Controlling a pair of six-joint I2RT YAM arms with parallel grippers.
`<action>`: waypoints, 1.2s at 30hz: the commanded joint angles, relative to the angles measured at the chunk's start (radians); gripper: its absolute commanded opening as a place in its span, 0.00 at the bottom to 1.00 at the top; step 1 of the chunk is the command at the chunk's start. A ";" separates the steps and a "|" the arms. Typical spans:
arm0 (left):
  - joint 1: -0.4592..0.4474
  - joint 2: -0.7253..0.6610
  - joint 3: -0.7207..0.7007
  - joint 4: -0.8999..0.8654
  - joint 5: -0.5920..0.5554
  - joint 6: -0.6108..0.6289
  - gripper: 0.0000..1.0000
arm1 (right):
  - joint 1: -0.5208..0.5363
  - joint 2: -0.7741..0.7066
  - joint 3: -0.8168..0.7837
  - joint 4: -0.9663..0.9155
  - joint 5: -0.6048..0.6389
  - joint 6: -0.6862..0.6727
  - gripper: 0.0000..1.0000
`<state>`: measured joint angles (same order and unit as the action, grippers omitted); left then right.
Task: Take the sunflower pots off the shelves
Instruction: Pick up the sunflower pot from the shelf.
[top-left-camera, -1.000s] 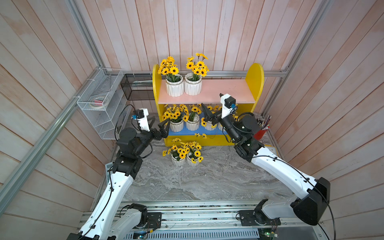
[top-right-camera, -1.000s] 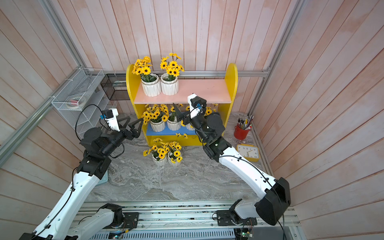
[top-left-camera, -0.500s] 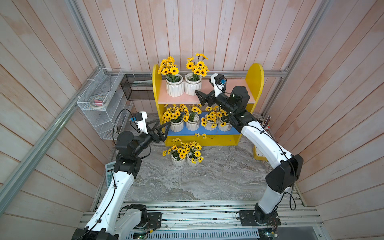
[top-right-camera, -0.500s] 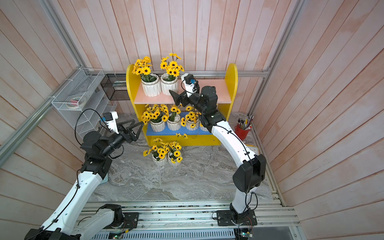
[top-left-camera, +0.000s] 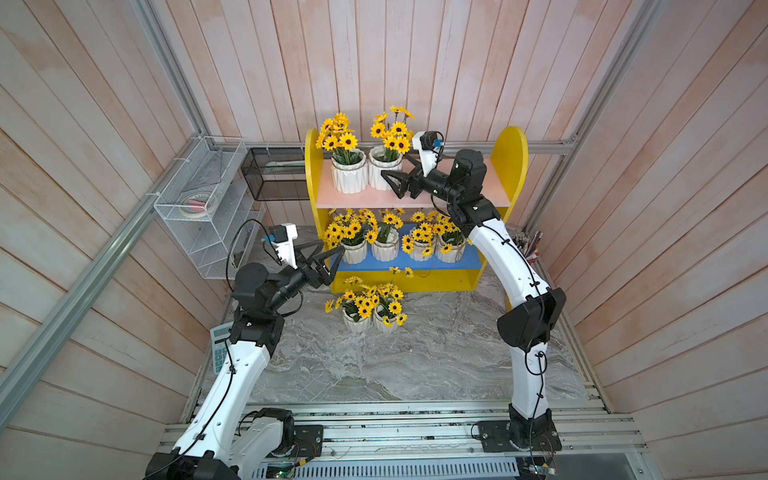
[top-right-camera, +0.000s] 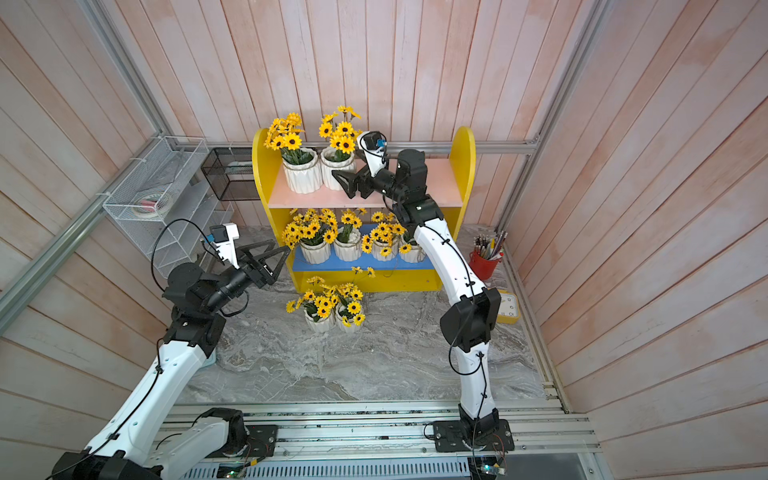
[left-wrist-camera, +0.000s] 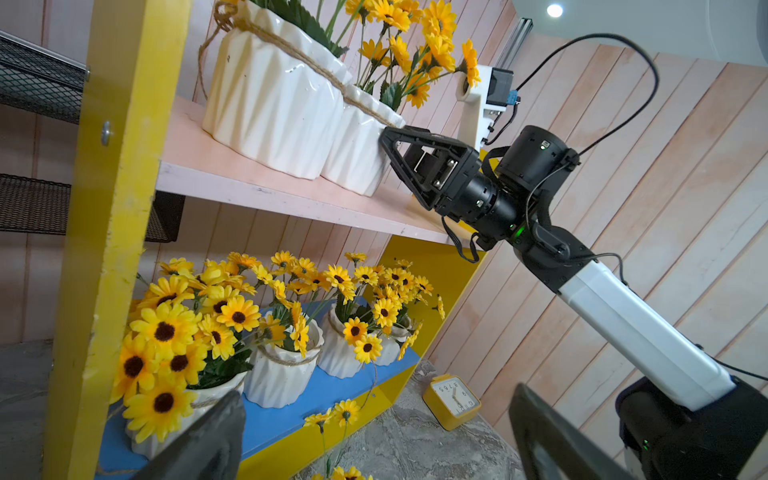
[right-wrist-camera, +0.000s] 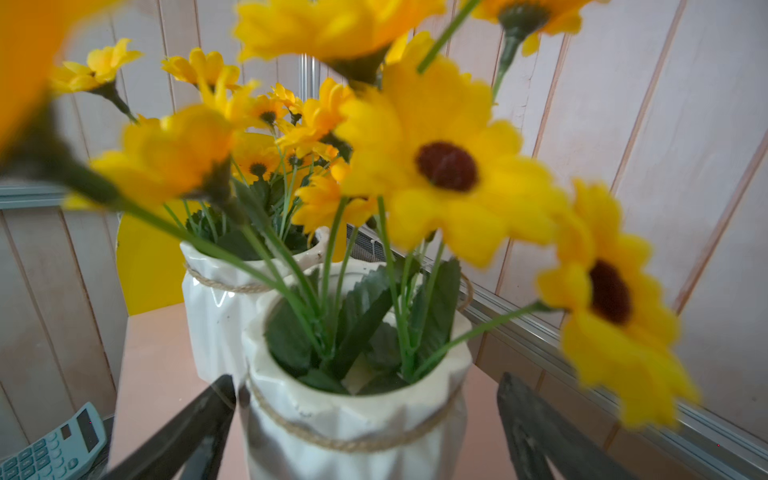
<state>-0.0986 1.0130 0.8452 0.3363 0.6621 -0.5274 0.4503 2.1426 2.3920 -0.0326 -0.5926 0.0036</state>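
Observation:
The yellow shelves (top-left-camera: 509, 158) carry two sunflower pots on the pink board (top-left-camera: 357, 199), several on the blue board (top-left-camera: 465, 259), and two stand on the table (top-left-camera: 357, 322). My right gripper (top-left-camera: 390, 183) is open at the pink board. Its fingers straddle the right-hand pot (right-wrist-camera: 353, 415), one close to the wall, the other apart. The other upper pot (right-wrist-camera: 216, 299) stands just behind. My left gripper (top-left-camera: 332, 257) is open and empty in front of the shelf's left side. The leftmost lower pot (left-wrist-camera: 195, 399) is beside one finger (left-wrist-camera: 208, 440).
A white wire rack (top-left-camera: 199, 199) and a black mesh basket (top-left-camera: 274, 174) hang left of the shelves. A red pencil cup (top-right-camera: 484, 266) and a yellow clock (top-right-camera: 509, 307) sit at the right. A calculator (top-left-camera: 218, 345) lies by the left arm.
My right arm has reached in level to the pink board and brought its open jaws around the right upper pot. The left gripper has barely moved.

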 joint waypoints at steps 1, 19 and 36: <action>0.005 0.007 -0.018 0.038 0.037 -0.010 1.00 | -0.008 0.031 0.044 -0.051 -0.078 0.027 0.98; 0.006 0.017 -0.023 0.053 0.055 -0.019 1.00 | -0.010 0.132 0.133 0.013 -0.184 0.118 0.98; 0.006 0.016 -0.026 0.058 0.054 -0.020 1.00 | 0.056 0.160 0.119 0.039 0.034 0.002 0.98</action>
<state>-0.0982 1.0267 0.8337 0.3752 0.7025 -0.5442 0.4820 2.2391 2.5183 0.0158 -0.5938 0.0425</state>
